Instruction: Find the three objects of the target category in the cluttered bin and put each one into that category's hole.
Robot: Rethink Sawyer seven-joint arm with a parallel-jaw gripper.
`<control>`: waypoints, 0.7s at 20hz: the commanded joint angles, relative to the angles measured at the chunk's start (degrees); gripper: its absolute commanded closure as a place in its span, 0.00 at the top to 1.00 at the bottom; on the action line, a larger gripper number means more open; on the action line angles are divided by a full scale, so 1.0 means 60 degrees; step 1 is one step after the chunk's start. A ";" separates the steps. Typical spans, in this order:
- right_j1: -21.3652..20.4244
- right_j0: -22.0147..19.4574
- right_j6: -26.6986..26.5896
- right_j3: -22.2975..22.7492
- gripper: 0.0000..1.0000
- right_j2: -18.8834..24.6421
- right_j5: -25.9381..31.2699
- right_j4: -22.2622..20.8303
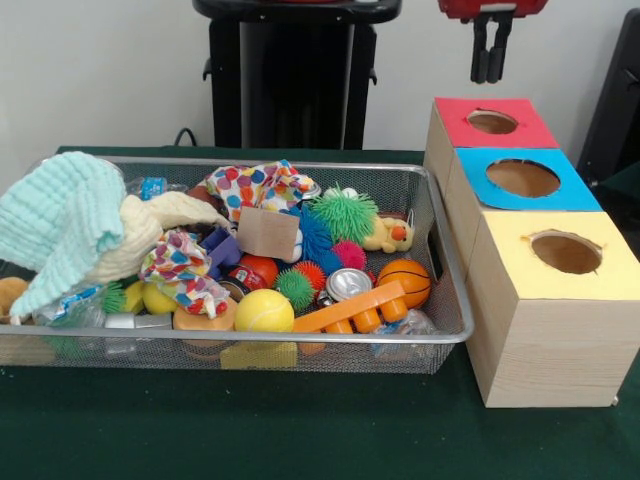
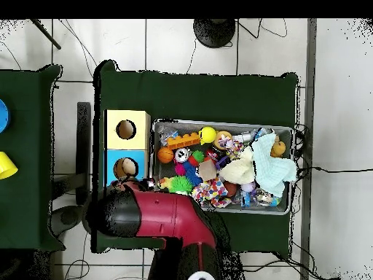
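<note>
The wire mesh bin [image 1: 250, 338] sits on the green table and is full of toys; it also shows in the overhead view [image 2: 218, 122]. A yellow duck with an orange beak [image 1: 390, 235] lies at its far right, beside a green spiky ball [image 1: 345, 213]. A tan furry plush [image 1: 10, 295] sits at the bin's left end and shows in the overhead view [image 2: 277, 149]. No tiger-striped plush is visible. My gripper [image 1: 490, 75] hangs shut and empty above the hole [image 1: 492, 122] of the red-topped box [image 1: 495, 122]. In the overhead view my arm [image 2: 156, 215] covers that box and the gripper.
A blue-topped box [image 1: 522, 180] and a yellow-topped box [image 1: 560, 255] stand in a row in front of the red one. The bin also holds a mint cloth [image 1: 60, 225], a yellow ball [image 1: 264, 312], a small basketball [image 1: 404, 282], a can [image 1: 348, 284] and an orange plastic toy [image 1: 350, 308].
</note>
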 commanded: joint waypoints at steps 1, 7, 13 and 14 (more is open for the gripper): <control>-0.1112 -0.0771 0.0283 0.1537 0.00 0.1273 -0.0492 0.0496; -0.1223 -0.1316 0.0448 0.2449 0.00 0.1639 -0.1487 0.0256; -0.0546 -0.1784 0.0403 0.2788 0.00 0.1942 -0.2676 -0.0760; -0.0481 -0.1812 0.0368 0.2794 0.00 0.1929 -0.2741 -0.0924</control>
